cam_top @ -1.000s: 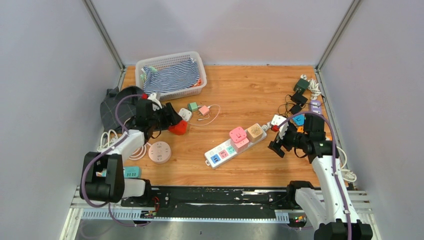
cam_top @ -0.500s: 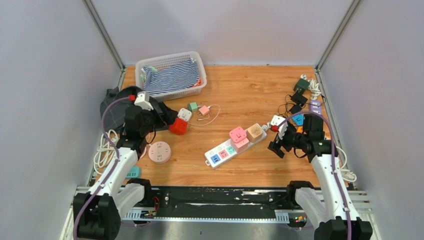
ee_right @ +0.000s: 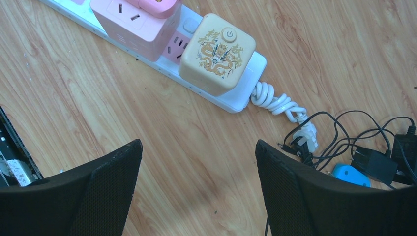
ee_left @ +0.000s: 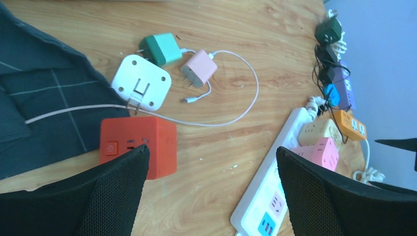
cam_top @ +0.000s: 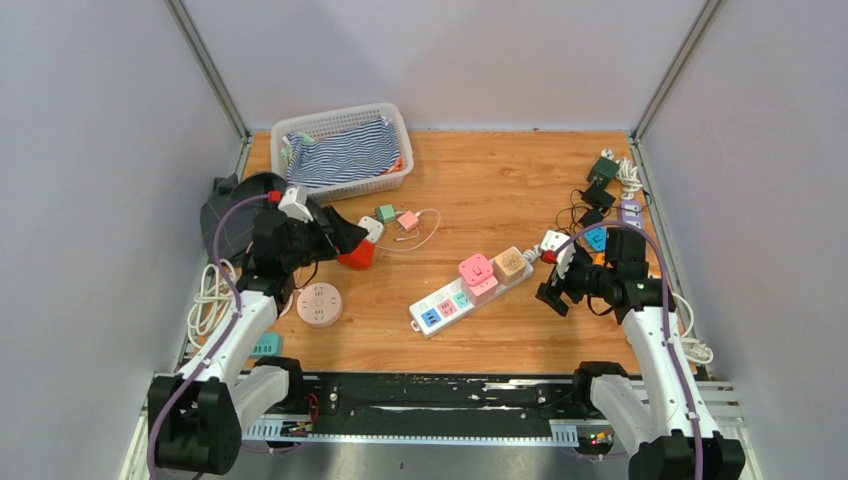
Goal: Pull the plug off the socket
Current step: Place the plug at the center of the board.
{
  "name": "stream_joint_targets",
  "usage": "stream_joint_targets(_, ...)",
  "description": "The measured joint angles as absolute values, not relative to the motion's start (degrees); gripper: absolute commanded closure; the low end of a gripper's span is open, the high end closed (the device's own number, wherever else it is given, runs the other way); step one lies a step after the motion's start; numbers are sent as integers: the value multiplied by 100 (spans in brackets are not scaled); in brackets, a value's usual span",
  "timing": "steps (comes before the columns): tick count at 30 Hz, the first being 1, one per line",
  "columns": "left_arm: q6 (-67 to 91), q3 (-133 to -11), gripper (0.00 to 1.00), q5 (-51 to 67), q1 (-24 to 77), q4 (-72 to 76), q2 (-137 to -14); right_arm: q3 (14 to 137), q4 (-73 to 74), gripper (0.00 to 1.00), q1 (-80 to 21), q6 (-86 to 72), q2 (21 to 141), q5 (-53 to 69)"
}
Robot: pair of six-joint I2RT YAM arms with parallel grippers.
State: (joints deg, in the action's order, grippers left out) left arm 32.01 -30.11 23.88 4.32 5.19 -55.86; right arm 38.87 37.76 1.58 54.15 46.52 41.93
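— How did the right jaws stand?

— Apart, with only bare worktop under the gap. The beige cube plug sat just ahead of that gap, seated in the end of the white power strip. The pink cube plug was seated beside it, ahead and toward the left finger. The strip's coiled cord ran off ahead and to the right.

— And the left jaws?

— Also apart and empty. A red cube socket lay just ahead of their left finger, with a white adapter just beyond it, prongs up. The same strip lay out by their right finger, well off from the gap.

— So which step was in hand?

— The approach, I'd judge. Both plugs were seated in the strip and nothing was gripped.

— What did the next move call for?

— Most likely the right jaws had to go forward and down until the fingers straddled two opposite faces of the beige cube. Then they had to close firmly and pull straight away from the strip's face. The strip looked light, so it might have lifted with the plug unless the left jaws pinned it to the worktop.
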Motion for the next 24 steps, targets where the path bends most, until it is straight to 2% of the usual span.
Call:
stream_joint_targets(4, 3258, -3041, 0, 2604, 644, 534, -5795, 3887, 3776, 14, 158, 5446, 4652, 4193)
stream_joint_targets(11, 3232, -3179, 0, 2687, 1570, 530, -5935, 3885, 3776, 12, 158, 5527, 4639, 4200)
stream_joint_targets(14, 3181, -3260, 0, 2626, 1887, 541, -5850, 3874, 3780, 7, 158, 5548, 4528, 4261)
stream_joint_targets(16, 3155, -3277, 0, 2576, 2106, 602, -5723, 3870, 3778, 0, 158, 5561, 4383, 4375)
stream_joint_targets(24, 3336, -3030, 0, 2259, 2801, 1798, -5253, 3931, 3826, 0, 158, 5874, 4200, 5175)
